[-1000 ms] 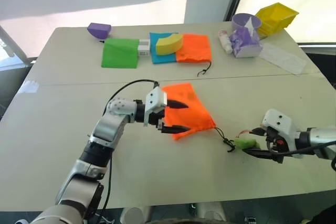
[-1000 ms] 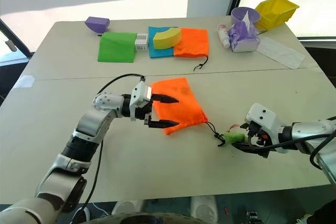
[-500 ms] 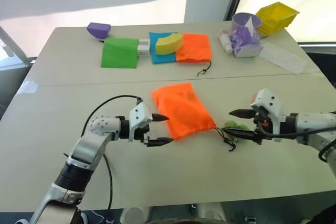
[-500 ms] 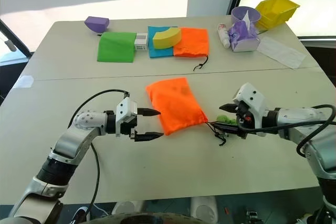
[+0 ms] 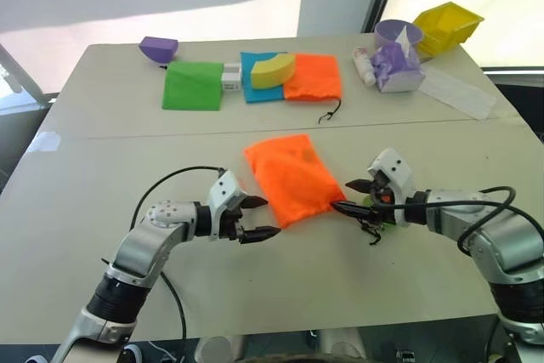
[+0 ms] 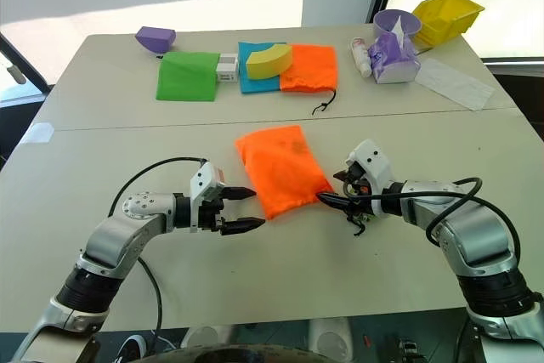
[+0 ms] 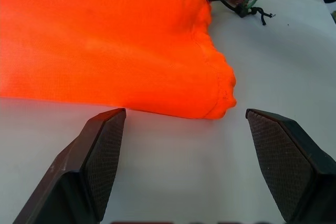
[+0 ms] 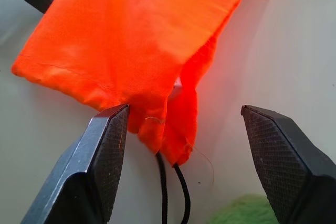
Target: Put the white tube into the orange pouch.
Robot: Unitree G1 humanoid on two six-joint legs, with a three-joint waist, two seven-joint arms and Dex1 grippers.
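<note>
The orange pouch [image 5: 291, 178] lies flat mid-table between the 2 grippers. The left gripper [image 5: 257, 217] stands wide and empty at its near corner; the right gripper [image 5: 350, 195], also spread and empty, faces its cord end beside the green pom-pom [image 8: 247, 211].

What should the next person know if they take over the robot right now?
Left hand: open, holding nothing, just off the pouch's near corner.
Right hand: open, holding nothing, at the pouch's mouth end, by the cord and green pom-pom.
Pouch: lying flat mid-table, mouth not drawn shut, with a gap at the cord corner.
A white tube-like thing with pink marks lies far off, by the purple box. I cannot tell whether it is the tube, or whether anything is already in the pouch.
Done: nothing sure.
Left: check the pouch, open it, put the tube in.
</note>
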